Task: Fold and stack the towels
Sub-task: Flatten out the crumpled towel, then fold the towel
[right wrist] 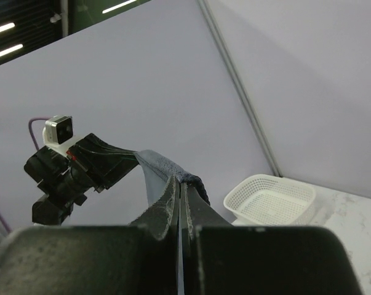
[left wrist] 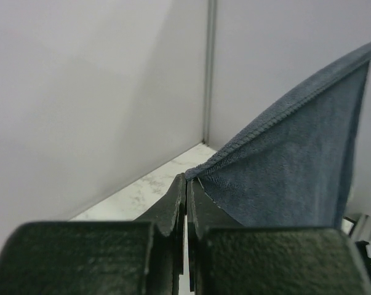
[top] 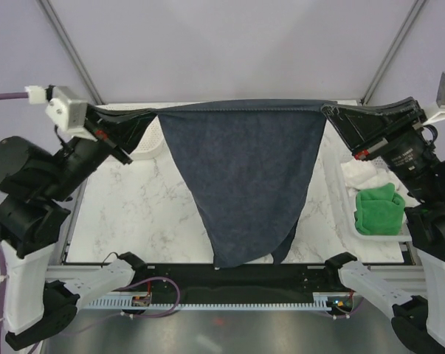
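The bench [top: 133, 214] is the biggest thing here. It has a white top with grey marble lines, and pale walls stand behind it.

Next comes the dark blue towel [top: 244, 177]. It is up in the air over the middle of the bench, held by two top corners. Its top edge is pulled into a straight line from one side to the other. Below that it hangs down and gets thinner, like a big triangle with its tip cut off. The bottom hangs at the near edge of the bench. I cannot tell if it touches the top.

The left arm [top: 30, 177] and the right arm [top: 414, 158] are black and white. Each one reaches up and in toward the towel.

A white mesh basket [top: 345, 210] sits on the right side of the bench. Another white basket [top: 150, 144] sits at the far left, partly hidden behind the towel.

The green towel [top: 378, 209] lies in the right basket, folded into a lump. The white towel [top: 362, 173] lies just behind it in the same basket, touching it.

The left hand [top: 154, 116] is pinched tight on the towel's left top corner. Its two fingers are pressed together with the hem between them. The right hand [top: 327, 110] is pinched tight on the right top corner in the same way.
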You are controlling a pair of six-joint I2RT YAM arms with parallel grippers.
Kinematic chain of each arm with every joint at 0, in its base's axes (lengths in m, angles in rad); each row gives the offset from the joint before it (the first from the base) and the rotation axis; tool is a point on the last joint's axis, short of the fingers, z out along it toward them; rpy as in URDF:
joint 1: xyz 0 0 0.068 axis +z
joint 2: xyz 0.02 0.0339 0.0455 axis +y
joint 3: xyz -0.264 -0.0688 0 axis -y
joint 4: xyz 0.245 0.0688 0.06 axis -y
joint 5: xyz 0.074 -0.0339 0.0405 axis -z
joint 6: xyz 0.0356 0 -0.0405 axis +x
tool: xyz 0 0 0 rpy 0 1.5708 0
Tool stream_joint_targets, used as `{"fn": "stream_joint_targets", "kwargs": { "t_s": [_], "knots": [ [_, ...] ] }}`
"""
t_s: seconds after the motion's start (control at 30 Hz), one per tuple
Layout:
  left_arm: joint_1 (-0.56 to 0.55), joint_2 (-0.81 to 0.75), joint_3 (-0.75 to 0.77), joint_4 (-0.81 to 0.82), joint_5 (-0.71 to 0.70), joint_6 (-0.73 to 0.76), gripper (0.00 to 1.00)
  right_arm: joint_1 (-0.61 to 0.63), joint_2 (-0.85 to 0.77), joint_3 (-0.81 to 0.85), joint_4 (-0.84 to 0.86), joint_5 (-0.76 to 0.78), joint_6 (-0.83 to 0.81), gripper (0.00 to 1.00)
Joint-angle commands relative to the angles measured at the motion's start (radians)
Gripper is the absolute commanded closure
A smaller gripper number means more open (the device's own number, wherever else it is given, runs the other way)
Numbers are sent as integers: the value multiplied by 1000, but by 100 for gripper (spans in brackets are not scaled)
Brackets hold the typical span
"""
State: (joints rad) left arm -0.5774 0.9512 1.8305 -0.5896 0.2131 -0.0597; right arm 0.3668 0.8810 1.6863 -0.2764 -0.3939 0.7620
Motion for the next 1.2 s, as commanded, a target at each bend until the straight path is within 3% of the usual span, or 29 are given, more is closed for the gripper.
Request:
{"fn": "stream_joint_targets", "kwargs": {
  "t_s": [0.0, 0.13, 0.27, 0.43, 0.73, 0.9, 1.17],
  "knots": [
    [30, 66, -68, 34, -329, 75, 98, -23, 32, -20, 71, 240, -73, 100],
    [34, 174, -152, 187, -495, 185, 98, -22, 177, -40, 97, 326, -190, 100],
    [96, 396, -148, 273, -524, 216, 98, -23, 301, -126, 230, 388, -266, 100],
    [215, 586, -137, 444, -466, 195, 98, -63, 511, -163, 376, 396, -302, 100],
    [244, 904, 65, 576, -380, 242, 98, -184, 821, -83, 552, 225, -211, 100],
    [246, 980, 102, 637, -357, 239, 98, -200, 953, -28, 628, 120, -161, 100],
    [246, 1032, 138, 686, -297, 248, 98, -223, 1030, 44, 643, 89, -187, 100]
  ]
}}
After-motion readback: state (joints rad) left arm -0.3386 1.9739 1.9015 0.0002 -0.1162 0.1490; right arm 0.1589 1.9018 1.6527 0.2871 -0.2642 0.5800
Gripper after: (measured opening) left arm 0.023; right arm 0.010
